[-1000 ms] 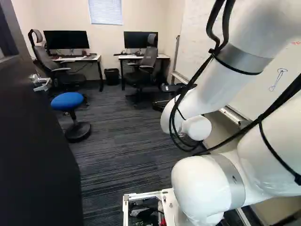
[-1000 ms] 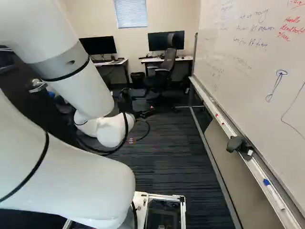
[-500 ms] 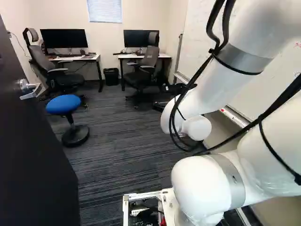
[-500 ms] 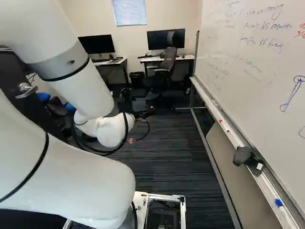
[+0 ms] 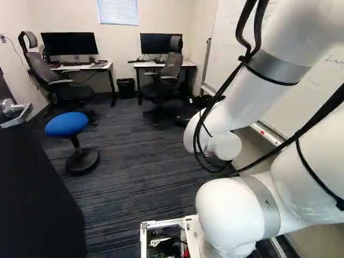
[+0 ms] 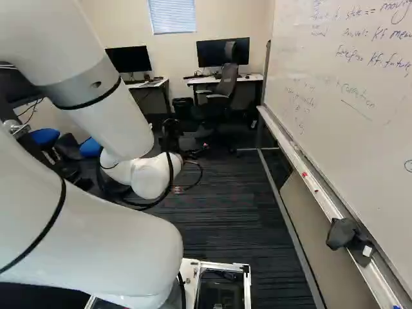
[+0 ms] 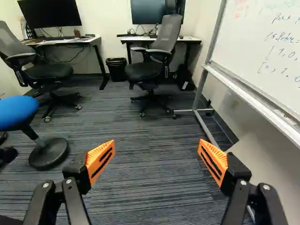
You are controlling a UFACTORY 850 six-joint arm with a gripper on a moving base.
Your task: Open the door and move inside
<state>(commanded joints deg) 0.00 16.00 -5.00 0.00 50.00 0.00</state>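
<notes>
In the right base view my gripper [image 6: 172,136] shows as a dark shape beyond the white wrist, pointing into the room. The wrist view has the gripper [image 7: 156,161] open, its orange pads wide apart with only carpet seen between them. The dark door [image 5: 35,193] stands swung open along the left of the left base view, beside the base. Its silver handle [image 5: 13,112] is at the left edge there, well away from the gripper.
A blue stool [image 5: 66,124] stands beyond the door. Two desks with monitors, office chairs [image 7: 149,70] and a bin [image 7: 116,69] line the far wall. Along the right runs a whiteboard [image 6: 347,77] on a metal frame, its tray [image 6: 322,201] holding a dark object.
The base has moved forward into the room; door, handle, stool and whiteboard tray have slid outward and nearer in the base views. The arm keeps its pose against its lowest joint.
</notes>
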